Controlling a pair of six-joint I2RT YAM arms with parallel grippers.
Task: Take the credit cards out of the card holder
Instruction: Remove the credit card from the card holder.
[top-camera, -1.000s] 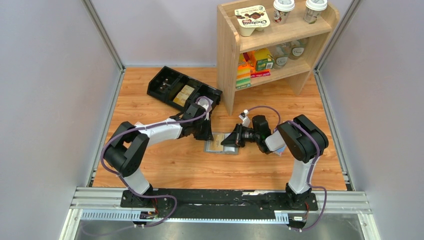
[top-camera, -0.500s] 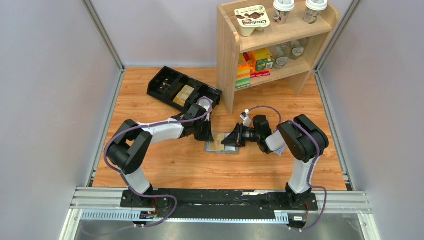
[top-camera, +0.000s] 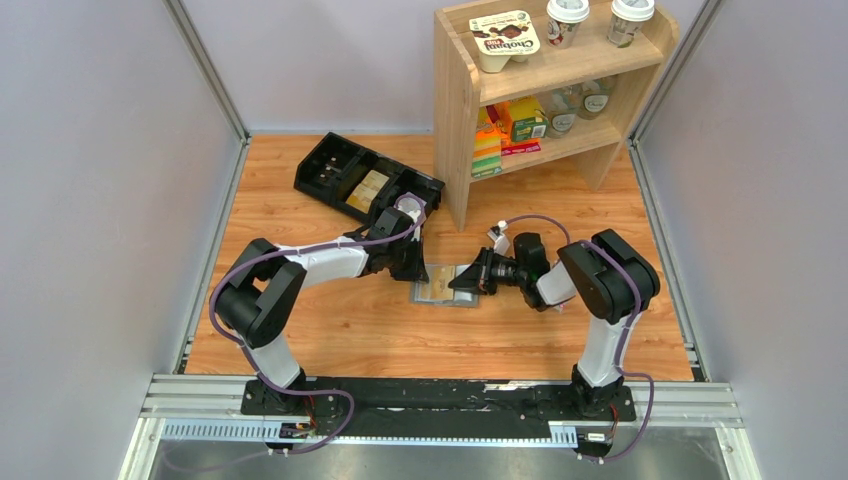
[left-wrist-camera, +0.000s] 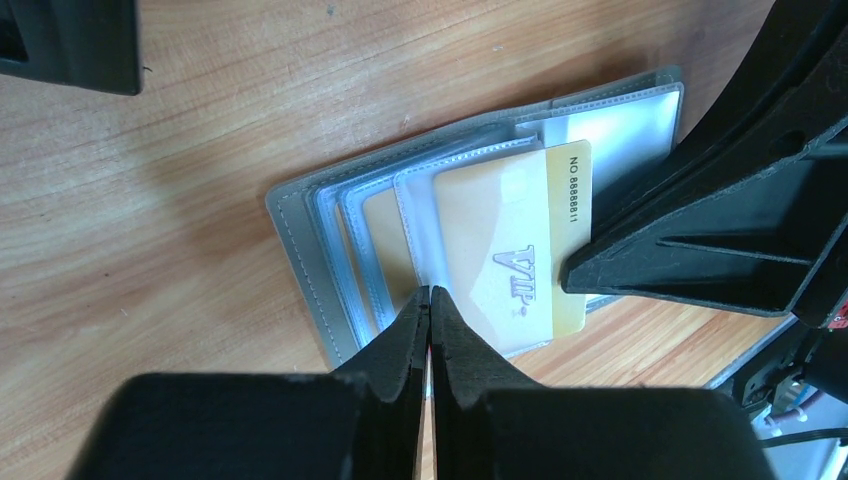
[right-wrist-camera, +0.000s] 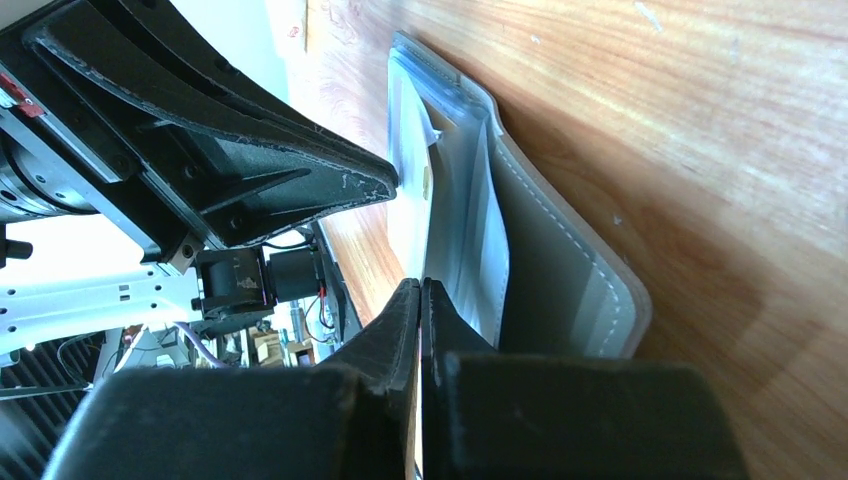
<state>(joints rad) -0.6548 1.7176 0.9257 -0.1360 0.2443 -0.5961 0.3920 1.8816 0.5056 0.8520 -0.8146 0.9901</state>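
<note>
The grey-blue card holder (top-camera: 440, 293) lies open on the wooden table between my two grippers. In the left wrist view its grey cover (left-wrist-camera: 300, 230) and clear sleeves show, with a tan "VIP" credit card (left-wrist-camera: 500, 230) sticking partly out to the right. A second tan card sits deeper in a sleeve. My left gripper (left-wrist-camera: 430, 292) is shut, its tips pinching a clear sleeve at the holder's near edge. My right gripper (right-wrist-camera: 420, 285) is shut at the tan card's outer edge, and its fingers (left-wrist-camera: 690, 240) meet that edge. The holder's cover (right-wrist-camera: 570, 290) shows beside it.
A black compartmented tray (top-camera: 330, 165) lies at the back left, and its corner (left-wrist-camera: 70, 40) shows in the left wrist view. A wooden shelf (top-camera: 460, 110) with cups and packets stands at the back right. My left gripper (top-camera: 418, 268) and right gripper (top-camera: 460, 282) are a few centimetres apart.
My right gripper has drawn back a little to the right. The left arm and the card holder have stayed in place.
</note>
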